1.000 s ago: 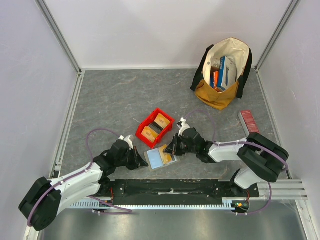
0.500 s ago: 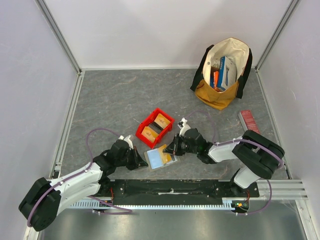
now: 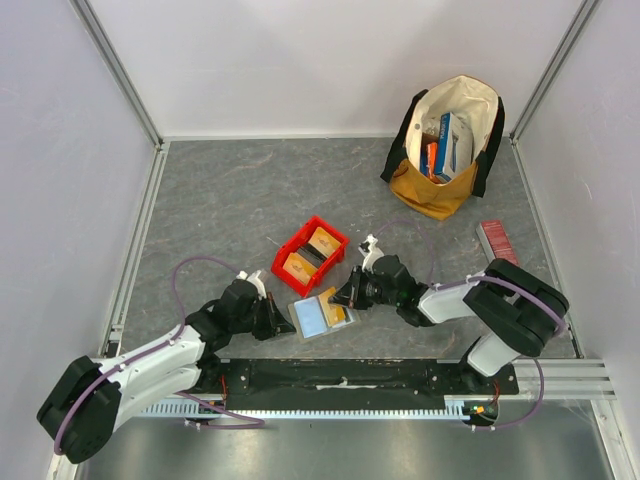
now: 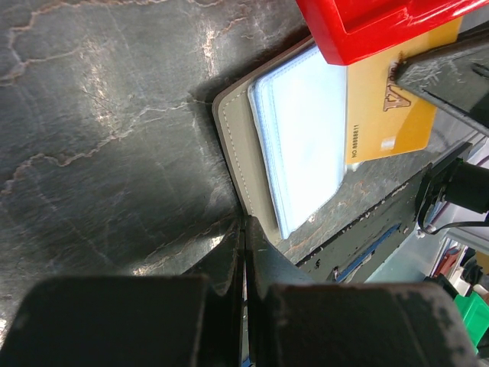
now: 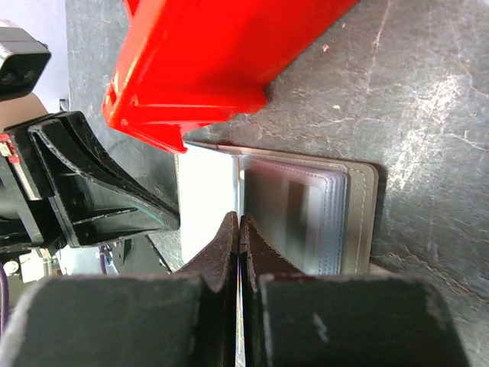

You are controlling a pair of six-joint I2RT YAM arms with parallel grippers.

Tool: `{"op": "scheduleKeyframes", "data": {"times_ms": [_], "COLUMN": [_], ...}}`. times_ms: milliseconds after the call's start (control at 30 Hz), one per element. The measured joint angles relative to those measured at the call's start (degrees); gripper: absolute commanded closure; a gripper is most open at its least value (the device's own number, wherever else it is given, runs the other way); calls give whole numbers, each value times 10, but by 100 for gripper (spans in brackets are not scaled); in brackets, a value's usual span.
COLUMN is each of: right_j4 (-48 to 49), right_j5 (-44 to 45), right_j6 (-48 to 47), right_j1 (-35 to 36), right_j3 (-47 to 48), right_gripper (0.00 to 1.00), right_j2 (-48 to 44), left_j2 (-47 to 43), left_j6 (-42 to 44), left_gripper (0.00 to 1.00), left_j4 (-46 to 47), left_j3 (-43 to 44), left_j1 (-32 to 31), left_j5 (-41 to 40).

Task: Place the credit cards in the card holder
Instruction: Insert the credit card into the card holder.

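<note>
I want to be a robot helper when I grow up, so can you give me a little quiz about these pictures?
1. True or false: the card holder lies open on the table.
2. What colour is the bin beside it? A red, B green, C blue.
3. Fill in: the left gripper and the right gripper are both ____ (open or shut).
Key: 1 true; 2 A; 3 shut.
</note>
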Motion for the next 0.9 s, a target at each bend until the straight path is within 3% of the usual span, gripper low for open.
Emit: {"op": "scheduleKeyframes", "data": {"times_ms": [900], "right_j4": [151], "right_j5": [-47], "right_j6": [69], "right_j1": [2], "right_j3": [-31], "right_gripper": [100], "right_j2": [67], "left_j2": [7], "left_j6": [0], "left_gripper": [98], "left_j4": [5], "left_j3": [0], "left_j1": [0], "left_j5": [1]}}
